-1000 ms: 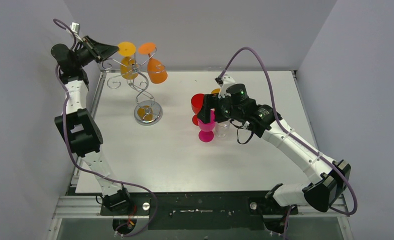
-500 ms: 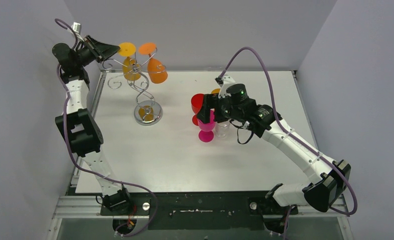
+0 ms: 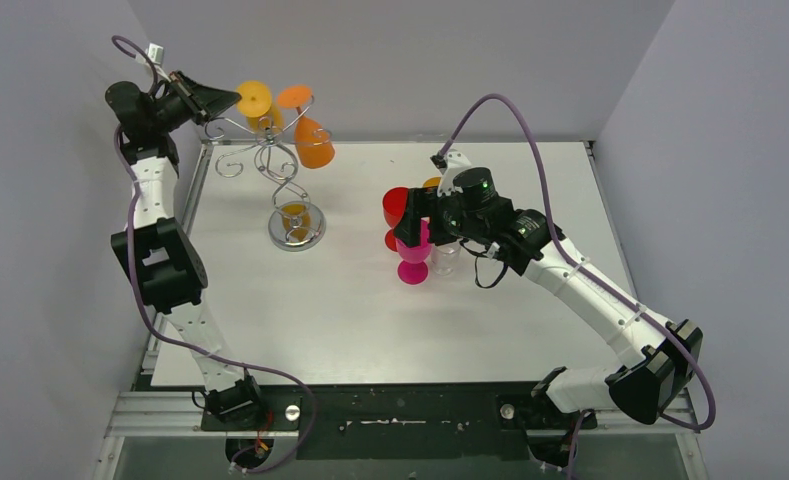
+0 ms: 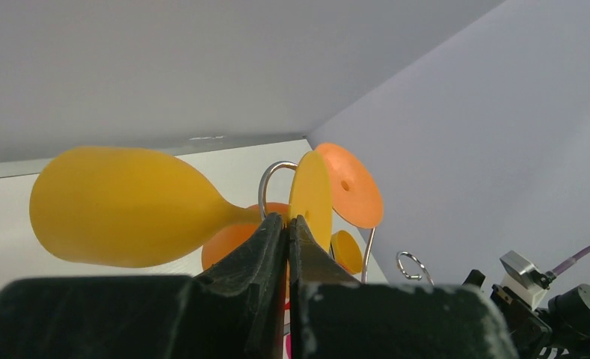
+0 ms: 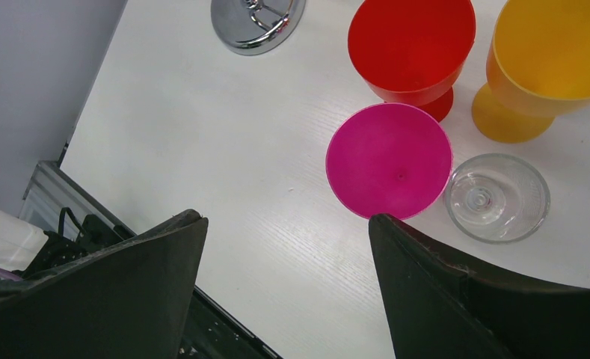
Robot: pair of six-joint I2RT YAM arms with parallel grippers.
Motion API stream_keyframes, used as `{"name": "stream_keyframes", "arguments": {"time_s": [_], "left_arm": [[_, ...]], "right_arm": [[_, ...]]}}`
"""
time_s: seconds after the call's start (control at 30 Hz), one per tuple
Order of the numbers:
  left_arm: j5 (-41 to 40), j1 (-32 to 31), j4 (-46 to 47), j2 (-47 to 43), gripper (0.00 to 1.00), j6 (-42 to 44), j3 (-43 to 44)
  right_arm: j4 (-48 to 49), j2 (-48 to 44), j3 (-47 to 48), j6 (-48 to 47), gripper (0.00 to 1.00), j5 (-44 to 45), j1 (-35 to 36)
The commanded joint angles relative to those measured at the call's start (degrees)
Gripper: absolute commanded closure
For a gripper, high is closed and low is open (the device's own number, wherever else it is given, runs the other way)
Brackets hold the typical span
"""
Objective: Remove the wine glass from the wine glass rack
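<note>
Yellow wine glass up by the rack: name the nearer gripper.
Left. The left gripper has its jaws shut on the edge of the yellow wine glass's foot, beside the wine glass rack. The right gripper hangs open above the pink glass, well away from it.

In the left wrist view, the edge of the yellow wine glass's foot disappeared between the pressed-together fingers of the left gripper, so the exact contact could not be seen. Of the wine glass rack only two wire loops showed; the rest was behind glasses and fingers. The bowl of the orange wine glass was mostly covered by the yellow one. In the right wrist view, the top edge cut off the rack's base, the red glass and the amber glass. From above, the clear glass was half hidden under the right arm.
</note>
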Motion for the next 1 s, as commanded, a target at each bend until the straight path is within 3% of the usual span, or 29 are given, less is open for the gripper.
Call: {"name": "stream_keyframes", "arguments": {"time_s": [0.0,0.13,0.57,0.8,0.97], "left_arm": [[2.47,-1.45,4.51,-1.37,1.0,-3.3,-0.77],[0.67,-0.57,14.44,-2.9,1.0,-12.19,-4.1],[-6.44,0.62,24.84,-5.32,1.0,-24.89,-9.12],[-7.24,-0.96,17.59,-4.81,1.0,-19.73,-7.01],[-8.96,-2.39,20.56,-3.44,1.0,-21.14,-5.68]], "right_arm": [[1.16,-0.49,0.68,0.07,0.18,0.24,-0.03],[1.11,-0.31,0.77,0.05,0.18,0.04,-0.02],[1.73,-0.22,0.15,0.49,0.18,-0.18,0.07],[1.91,-0.45,-0.07,0.62,0.18,-0.05,0.16],[1.83,-0.46,-0.2,0.79,0.18,-0.05,0.12]]}}
